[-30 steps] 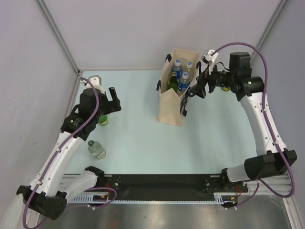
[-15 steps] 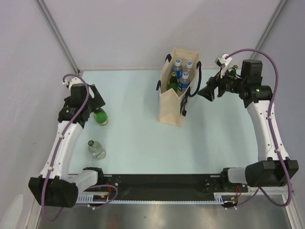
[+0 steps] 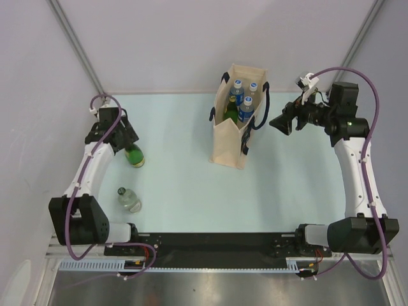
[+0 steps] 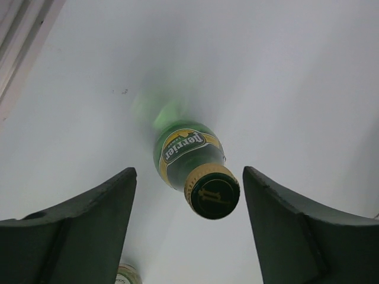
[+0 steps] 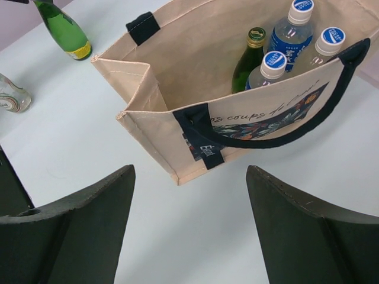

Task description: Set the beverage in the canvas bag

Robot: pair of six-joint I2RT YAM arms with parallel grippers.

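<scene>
The beige canvas bag with navy handles stands upright at the back middle of the table. It holds three blue-capped water bottles and a green bottle. A green Perrier bottle stands on the table at the left. My left gripper is open just above it. In the left wrist view the bottle's cap lies between my open fingers, touching neither. My right gripper is open and empty, right of the bag and apart from it.
A clear glass bottle stands nearer the front at the left; it also shows in the right wrist view. The grey side walls and the metal frame post lie close behind the left arm.
My left gripper has swung back and left, ending over the green bottle on the table. My right gripper has drawn back to the right, away from the bag.
</scene>
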